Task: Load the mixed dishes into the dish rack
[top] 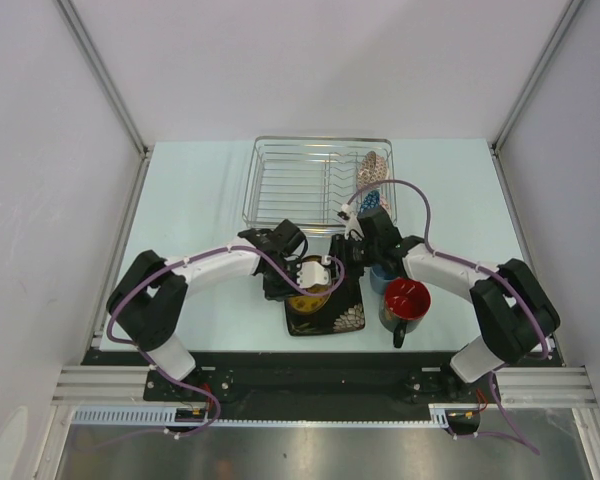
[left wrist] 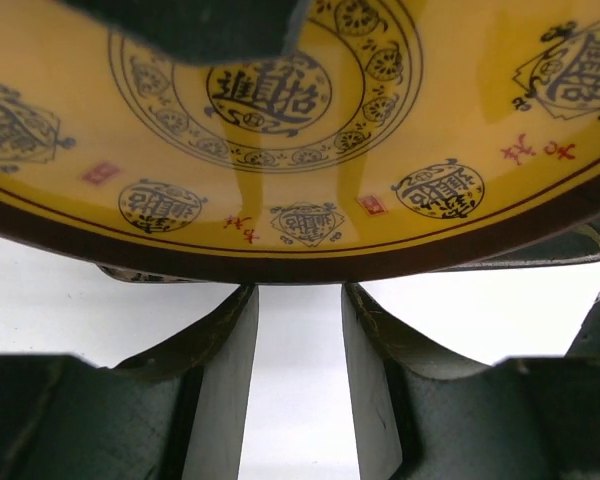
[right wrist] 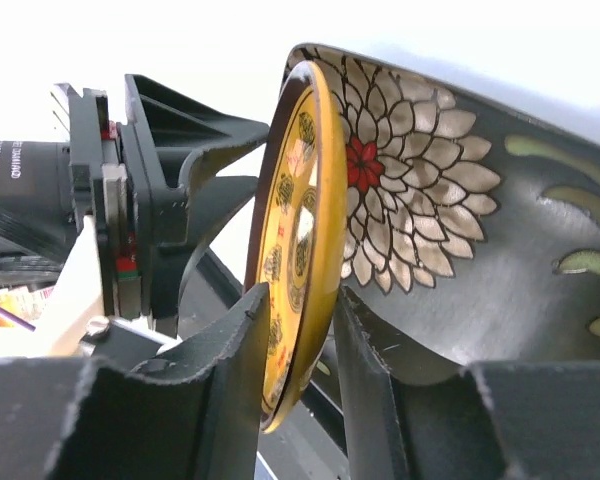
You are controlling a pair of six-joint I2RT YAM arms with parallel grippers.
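Yellow round dish (right wrist: 295,230) stands tilted on edge over the dark square plate (right wrist: 450,220), at centre of the top view, below the dish rack (top: 280,185). Right gripper (right wrist: 302,295) straddles its rim; I cannot tell whether it pinches. Left gripper (left wrist: 298,290) gapes, holding nothing.

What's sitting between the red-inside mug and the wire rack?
Seen from the top external view: the light-blue cup, partly hidden beneath the right end effector, which crosses that stretch too.
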